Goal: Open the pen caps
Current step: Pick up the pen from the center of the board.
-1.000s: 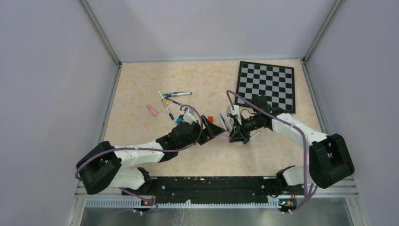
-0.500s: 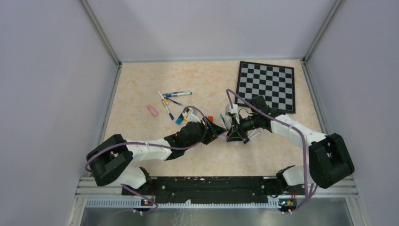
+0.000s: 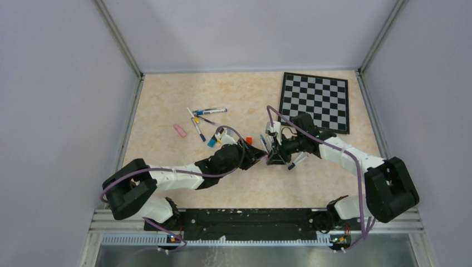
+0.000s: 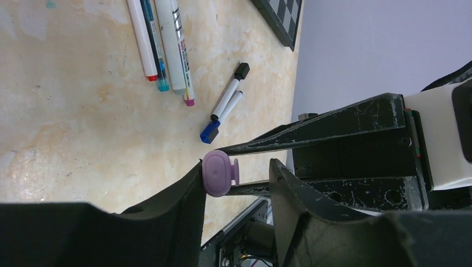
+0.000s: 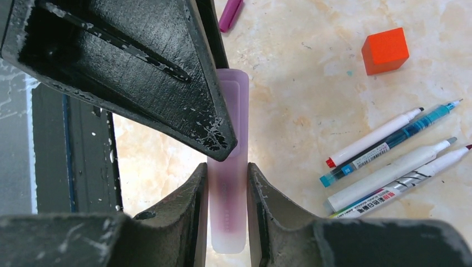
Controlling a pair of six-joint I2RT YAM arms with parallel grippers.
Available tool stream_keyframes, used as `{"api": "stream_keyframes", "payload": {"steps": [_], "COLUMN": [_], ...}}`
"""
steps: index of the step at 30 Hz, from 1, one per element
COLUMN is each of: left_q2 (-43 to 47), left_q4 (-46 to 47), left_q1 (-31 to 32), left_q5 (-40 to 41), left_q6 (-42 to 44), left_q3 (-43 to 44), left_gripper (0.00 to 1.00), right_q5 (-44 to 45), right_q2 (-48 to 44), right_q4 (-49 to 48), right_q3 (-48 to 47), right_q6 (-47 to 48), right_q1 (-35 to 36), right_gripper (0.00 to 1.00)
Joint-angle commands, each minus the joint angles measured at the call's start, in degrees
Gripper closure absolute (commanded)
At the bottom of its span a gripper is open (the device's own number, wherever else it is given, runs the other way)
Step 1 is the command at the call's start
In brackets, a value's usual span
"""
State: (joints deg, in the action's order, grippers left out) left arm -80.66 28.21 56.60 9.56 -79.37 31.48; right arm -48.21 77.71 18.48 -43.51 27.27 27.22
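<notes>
Beige marbled tabletop [image 3: 183,89], plain grey walls [image 3: 55,83] around it. Near the middle the right claw [image 5: 227,167] is clamped on a translucent purple pen [image 5: 228,217], smooth and flat-sided. The left claw [image 4: 236,167] straddles the pen's rounded cap [image 4: 219,174], one black finger touching it and the other apart, so it is not yet gripping. The step in hand is seizing the cap. Next, I judge, it should pinch firmly and pull straight along the barrel. At ten o'clock lie loose pens [image 3: 200,119].
</notes>
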Motion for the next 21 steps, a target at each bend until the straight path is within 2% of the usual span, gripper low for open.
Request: {"api": "stream_keyframes", "payload": {"steps": [1,4,7,10,14,21], "left_q2": [0.0,-0.4,-0.6,-0.8,-1.1,-1.5], "left_q4": [0.1,0.3,0.3,0.2,-0.5,-2.3], "left_q1": [0.4,0.4,0.4,0.4,0.4,0.4], "left_q5": [1.6,1.5,1.5,1.9,2.7,4.6], "left_q6": [-0.3,-0.2,0.1,0.5,1.1,1.9], "left_q3": [1.4,1.4,1.4,1.5,1.9,3.2], "left_gripper": [0.54,0.62,0.64,0.61,0.50,0.53], "right_q5": [0.0,-0.7,-1.6,-2.0,-2.3,-3.0], "right_q2": [-0.8,-1.0,-1.3,-1.3,-1.3,-1.6], "right_q4": [-3.6,-3.9,-4.0,-4.2,-4.3,-4.5], "right_q3": [0.3,0.5,0.7,0.8,1.0,1.1], "right_q6": [-2.8,-3.1,-3.1,-3.2,-3.3,-3.2], "right_q1": [0.9,1.1,1.1,1.2,1.2,1.3], "right_gripper": [1.00,1.00,1.00,1.00,1.00,1.00]}}
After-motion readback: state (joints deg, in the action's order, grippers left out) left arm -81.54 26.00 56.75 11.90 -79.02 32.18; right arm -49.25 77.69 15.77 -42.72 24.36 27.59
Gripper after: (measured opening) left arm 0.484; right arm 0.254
